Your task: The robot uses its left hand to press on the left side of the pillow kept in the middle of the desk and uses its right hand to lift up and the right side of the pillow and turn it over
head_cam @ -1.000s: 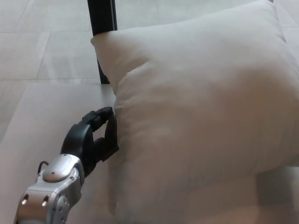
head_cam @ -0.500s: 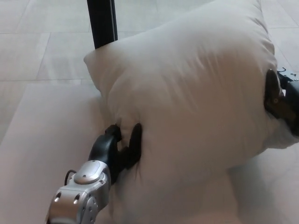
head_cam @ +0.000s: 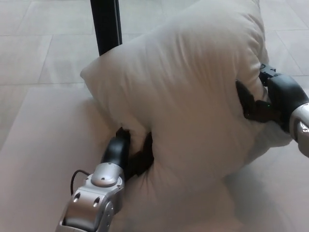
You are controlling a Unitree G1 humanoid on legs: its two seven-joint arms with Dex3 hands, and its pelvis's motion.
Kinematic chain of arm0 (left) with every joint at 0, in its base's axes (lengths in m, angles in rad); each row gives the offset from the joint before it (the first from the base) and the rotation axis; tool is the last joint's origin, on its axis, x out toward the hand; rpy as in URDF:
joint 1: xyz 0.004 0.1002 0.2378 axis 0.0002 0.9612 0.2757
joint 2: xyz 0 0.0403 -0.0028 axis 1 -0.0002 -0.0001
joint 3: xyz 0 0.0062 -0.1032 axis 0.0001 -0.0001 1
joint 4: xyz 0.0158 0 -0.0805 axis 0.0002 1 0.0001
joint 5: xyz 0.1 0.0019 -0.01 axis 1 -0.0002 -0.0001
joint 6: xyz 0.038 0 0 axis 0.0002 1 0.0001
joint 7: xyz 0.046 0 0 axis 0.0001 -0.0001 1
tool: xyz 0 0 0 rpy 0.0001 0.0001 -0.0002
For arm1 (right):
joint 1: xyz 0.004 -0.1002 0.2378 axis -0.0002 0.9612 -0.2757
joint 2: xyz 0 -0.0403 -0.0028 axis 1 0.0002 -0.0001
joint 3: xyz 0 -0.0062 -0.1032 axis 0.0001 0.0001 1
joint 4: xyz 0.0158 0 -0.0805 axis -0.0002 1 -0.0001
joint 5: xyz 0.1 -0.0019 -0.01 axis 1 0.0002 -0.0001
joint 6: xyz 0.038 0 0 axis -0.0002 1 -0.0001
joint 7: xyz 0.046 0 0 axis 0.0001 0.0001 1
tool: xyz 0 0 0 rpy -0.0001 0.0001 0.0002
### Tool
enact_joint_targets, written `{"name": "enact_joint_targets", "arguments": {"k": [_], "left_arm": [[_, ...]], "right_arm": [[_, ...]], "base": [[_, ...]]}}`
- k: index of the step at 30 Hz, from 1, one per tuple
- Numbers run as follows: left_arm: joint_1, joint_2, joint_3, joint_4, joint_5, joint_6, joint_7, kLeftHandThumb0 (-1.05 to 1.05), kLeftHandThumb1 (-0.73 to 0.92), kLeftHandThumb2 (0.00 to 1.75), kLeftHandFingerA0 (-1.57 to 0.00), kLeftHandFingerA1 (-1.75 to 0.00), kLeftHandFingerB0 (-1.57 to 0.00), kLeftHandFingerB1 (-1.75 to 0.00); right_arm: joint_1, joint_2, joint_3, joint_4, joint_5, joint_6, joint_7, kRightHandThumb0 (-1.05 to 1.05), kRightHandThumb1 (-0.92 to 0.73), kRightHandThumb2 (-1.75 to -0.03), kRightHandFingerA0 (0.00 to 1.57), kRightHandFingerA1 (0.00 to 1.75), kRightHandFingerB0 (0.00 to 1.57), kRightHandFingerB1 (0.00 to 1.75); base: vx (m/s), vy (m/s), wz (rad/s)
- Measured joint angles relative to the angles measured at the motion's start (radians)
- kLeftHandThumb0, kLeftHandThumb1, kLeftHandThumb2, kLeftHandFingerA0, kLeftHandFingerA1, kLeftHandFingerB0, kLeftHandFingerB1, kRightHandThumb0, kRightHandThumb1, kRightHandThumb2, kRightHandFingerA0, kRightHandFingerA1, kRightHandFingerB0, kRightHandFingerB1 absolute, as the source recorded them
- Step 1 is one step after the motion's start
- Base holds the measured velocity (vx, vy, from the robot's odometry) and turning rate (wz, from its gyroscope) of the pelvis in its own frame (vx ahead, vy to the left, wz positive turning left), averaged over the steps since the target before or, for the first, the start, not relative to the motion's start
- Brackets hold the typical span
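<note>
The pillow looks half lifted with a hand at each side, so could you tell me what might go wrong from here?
1. The pillow is soft and bulging; the right hand only digs into its edge, so it may slip out and flop back.
2. The left hand is buried in the fabric; the turning pillow could fold over it and trap it.
3. The pillow might slide across the desk instead of turning.

Pillow (head_cam: 193, 96) on the desk (head_cam: 38, 145), between left robot hand (head_cam: 128, 154) and right robot hand (head_cam: 263, 101).
</note>
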Motion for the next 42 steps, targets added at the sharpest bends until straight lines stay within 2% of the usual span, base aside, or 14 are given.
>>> {"name": "enact_joint_targets", "arguments": {"k": [1,3,4,5,6,12,21,23,24,25,29,31,41,42], "left_arm": [[-0.006,0.000,-0.008,0.009,0.008,-0.001,0.005,-0.74,0.66,1.01,-0.36,-0.70,0.00,-0.18],[-0.019,0.000,-0.028,0.025,0.023,-0.003,0.008,-0.93,0.52,0.91,-0.10,-0.61,0.00,0.00],[-0.019,0.000,-0.031,0.024,0.026,-0.006,0.008,-1.05,0.58,1.02,0.00,-0.12,0.00,-0.11],[-0.016,0.000,-0.034,0.022,0.029,-0.012,0.008,-0.94,0.67,0.61,0.00,0.00,0.00,0.00],[-0.015,-0.001,-0.038,0.019,0.030,-0.014,0.008,-1.05,0.60,1.03,0.00,-0.14,0.00,-0.11],[0.014,-0.011,-0.058,-0.002,0.047,-0.035,0.023,-0.98,0.52,0.95,-0.24,-0.58,0.00,0.00],[0.060,-0.092,-0.050,-0.004,0.067,-0.080,0.098,-0.94,0.48,0.90,-0.08,-0.50,0.00,0.00],[0.071,-0.102,-0.050,-0.002,0.072,-0.095,0.111,-0.92,0.47,0.89,-0.12,-0.55,0.00,0.00],[0.073,-0.103,-0.050,-0.001,0.073,-0.098,0.113,-0.88,0.62,0.60,-0.12,-0.53,0.00,0.00],[0.082,-0.110,-0.049,-0.001,0.076,-0.109,0.120,-0.92,0.46,0.88,-0.14,-0.59,0.00,0.00],[0.101,-0.119,-0.047,-0.001,0.080,-0.138,0.137,-0.90,0.62,0.59,-0.15,-0.56,0.00,0.00],[0.108,-0.121,-0.047,-0.001,0.081,-0.150,0.142,-0.97,0.47,0.92,-0.17,-0.60,0.00,0.00],[0.131,-0.124,-0.047,0.013,0.084,-0.214,0.161,-0.88,0.63,0.59,-0.27,-0.96,0.00,0.00],[0.132,-0.124,-0.047,0.015,0.084,-0.218,0.163,-1.05,0.57,0.97,-0.33,-0.81,0.00,0.00]], "right_arm": [[-0.005,0.000,0.009,0.000,-0.002,0.004,0.000,-0.81,-0.32,-0.77,0.38,0.64,0.08,0.06],[-0.017,0.006,0.027,0.001,-0.006,0.015,0.000,-0.90,-0.37,-0.81,0.52,0.99,0.10,0.05],[-0.022,0.007,0.036,0.002,-0.009,0.018,0.000,-0.86,-0.36,-0.84,0.27,0.84,0.05,0.05],[-0.033,0.009,0.053,0.003,-0.015,0.025,0.000,-0.93,-0.37,-0.81,0.41,1.11,0.08,0.06],[-0.041,0.011,0.063,0.005,-0.020,0.030,0.000,-0.69,-0.33,-0.87,0.60,1.21,0.00,0.17],[-0.088,0.016,0.133,0.019,-0.068,0.049,0.000,-1.05,-0.51,-0.88,0.94,1.52,0.12,0.07],[-0.129,0.055,0.219,0.042,-0.150,0.053,-0.011,-0.72,-0.36,-0.87,0.62,1.08,0.00,0.41],[-0.135,0.065,0.235,0.047,-0.170,0.053,-0.017,-0.88,-0.42,-0.82,0.86,1.26,0.00,0.41],[-0.135,0.066,0.238,0.048,-0.173,0.053,-0.018,-0.75,-0.47,-0.57,0.69,1.27,0.00,0.57],[-0.139,0.071,0.253,0.052,-0.192,0.052,-0.024,-0.68,-0.44,-0.54,0.28,0.90,0.02,0.60],[-0.140,0.078,0.287,0.055,-0.230,0.052,-0.036,-0.68,-0.36,-0.72,0.33,0.75,0.09,0.60],[-0.141,0.078,0.302,0.055,-0.246,0.052,-0.042,-0.61,-0.31,-0.71,0.13,0.61,0.17,0.61],[-0.145,0.079,0.397,0.068,-0.337,0.052,-0.051,-0.72,-0.30,-0.71,0.22,0.75,0.23,0.66],[-0.147,0.079,0.403,0.069,-0.344,0.052,-0.052,-0.72,-0.40,-0.53,0.30,0.92,0.31,0.67]], "base": [[0.00,0.000,0.00],[0.00,0.000,0.00],[0.00,0.000,0.00],[0.00,0.000,0.00],[0.00,0.000,0.00],[0.00,0.000,0.00],[0.00,0.000,0.00],[0.00,0.000,0.00],[0.00,0.000,0.00],[0.00,0.000,0.00],[0.00,0.000,0.00],[0.00,0.000,0.00],[0.00,0.000,0.00],[0.00,0.000,0.00]]}}
